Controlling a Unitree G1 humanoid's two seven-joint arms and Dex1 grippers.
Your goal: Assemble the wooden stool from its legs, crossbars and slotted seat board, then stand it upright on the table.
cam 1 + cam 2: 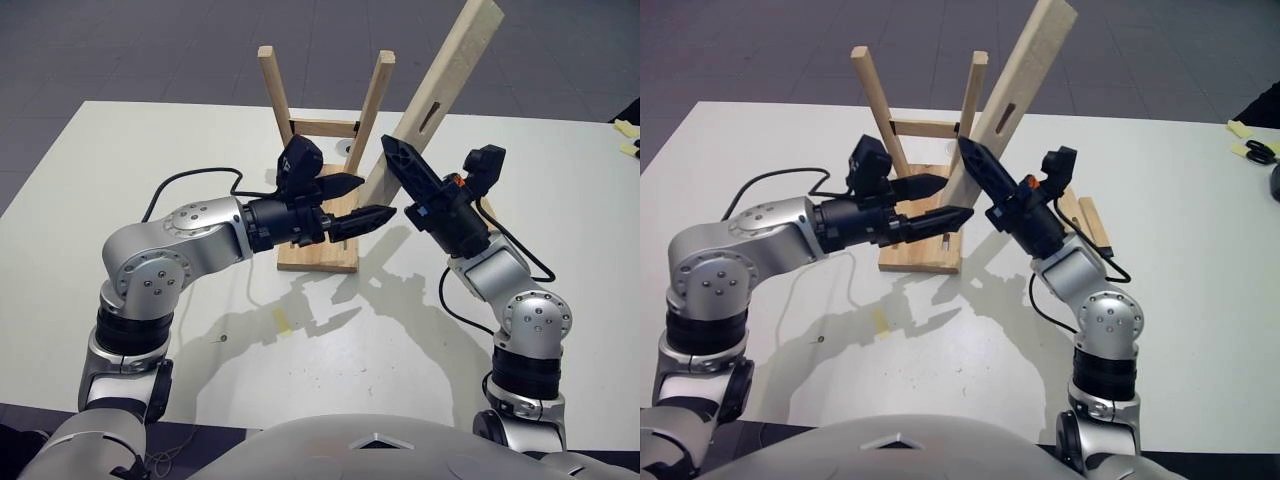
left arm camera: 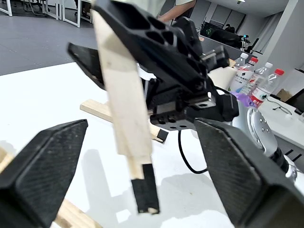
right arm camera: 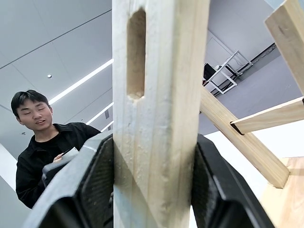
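Stool leg (image 1: pixel 450 75) tight in right gripper (image 1: pixel 393 150); left gripper (image 1: pixel 378 197) agape beside it.

The seat board (image 1: pixel 317 258) lies on the white desk (image 1: pixel 120 170), with two legs (image 1: pixel 275 90) rising from it and a crossbar (image 1: pixel 323 127) between them. Above the board hangs the left claw (image 1: pixel 377 197), fingers spread. Right of the board, the right claw (image 1: pixel 393 152) grips a tilted slotted leg (image 1: pixel 450 75).
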